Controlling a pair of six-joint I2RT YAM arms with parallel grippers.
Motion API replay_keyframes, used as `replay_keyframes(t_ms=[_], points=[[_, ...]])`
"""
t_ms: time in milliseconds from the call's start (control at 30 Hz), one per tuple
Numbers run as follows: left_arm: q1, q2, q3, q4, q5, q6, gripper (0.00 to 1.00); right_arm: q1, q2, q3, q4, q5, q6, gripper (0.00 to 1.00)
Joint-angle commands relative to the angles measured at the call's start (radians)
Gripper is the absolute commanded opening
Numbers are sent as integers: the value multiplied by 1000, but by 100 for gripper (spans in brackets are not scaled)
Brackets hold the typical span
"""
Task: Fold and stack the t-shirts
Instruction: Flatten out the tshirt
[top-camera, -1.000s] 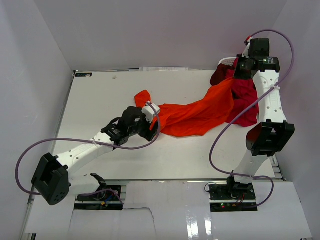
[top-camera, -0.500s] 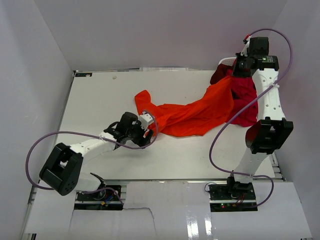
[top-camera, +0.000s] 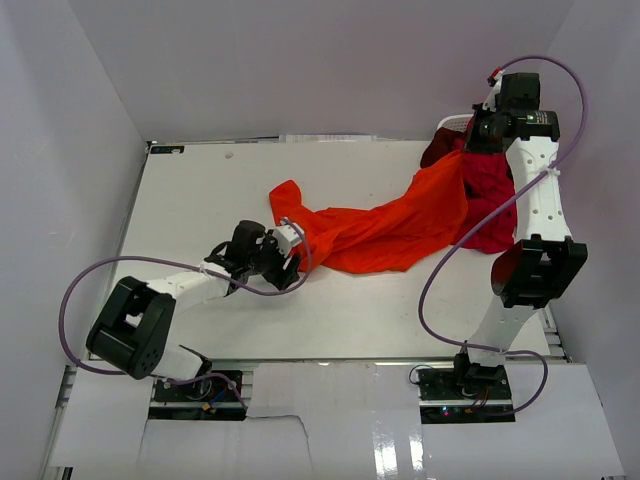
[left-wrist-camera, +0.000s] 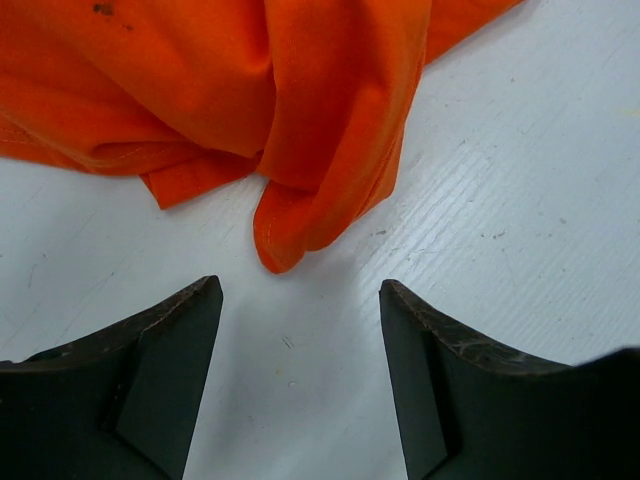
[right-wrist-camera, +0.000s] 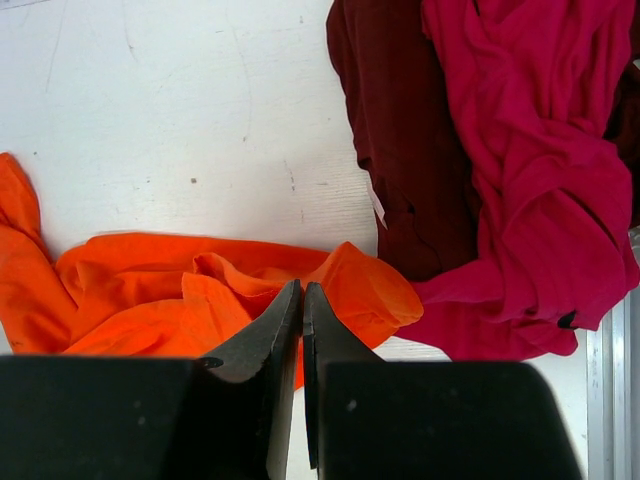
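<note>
The bright orange t-shirt (top-camera: 390, 225) lies stretched across the white table (top-camera: 200, 190), and its right end rises to my right gripper (top-camera: 476, 140). In the right wrist view that gripper (right-wrist-camera: 302, 285) has its jaws pressed together at a fold of the orange cloth (right-wrist-camera: 150, 300). The crimson t-shirt (top-camera: 490, 195) (right-wrist-camera: 520, 170) and the dark maroon t-shirt (top-camera: 438, 152) (right-wrist-camera: 400, 150) lie bunched at the right. My left gripper (top-camera: 294, 258) (left-wrist-camera: 298, 287) is open and empty, low over the table, just short of an orange corner (left-wrist-camera: 300, 110).
A white laundry basket (top-camera: 455, 122) shows at the back right behind the red pile. White walls enclose the table on three sides. The right arm's purple cable hangs over the crimson cloth.
My left gripper has pulled back left and toward the near edge, off the orange shirt's edge, and dropped lower. The right arm and the shirts have hardly moved.
</note>
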Motion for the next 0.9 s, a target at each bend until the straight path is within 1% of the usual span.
replay_keyframes(t_ms=[0,100,233,433,567,767,800,867], points=[[8,-25,-21,105,58,60,75,-5,-9,24,40,-17,-12,8],[15,11,2,88,75,76,74,-5,-13,20,42,-21,-12,8],[17,40,15,108,83,77,72,-7,-12,18,43,-20,-15,8],[26,107,38,117,93,91,61,-8,-12,18,43,-29,-15,8],[29,135,54,122,107,93,58,-10,-13,15,43,-31,-17,8],[35,172,90,125,118,91,56,-13,-15,9,43,-37,-17,8],[35,176,97,125,119,91,55,-13,-15,7,43,-35,-17,8],[35,187,104,123,119,88,44,-13,-13,7,43,-37,-18,8]])
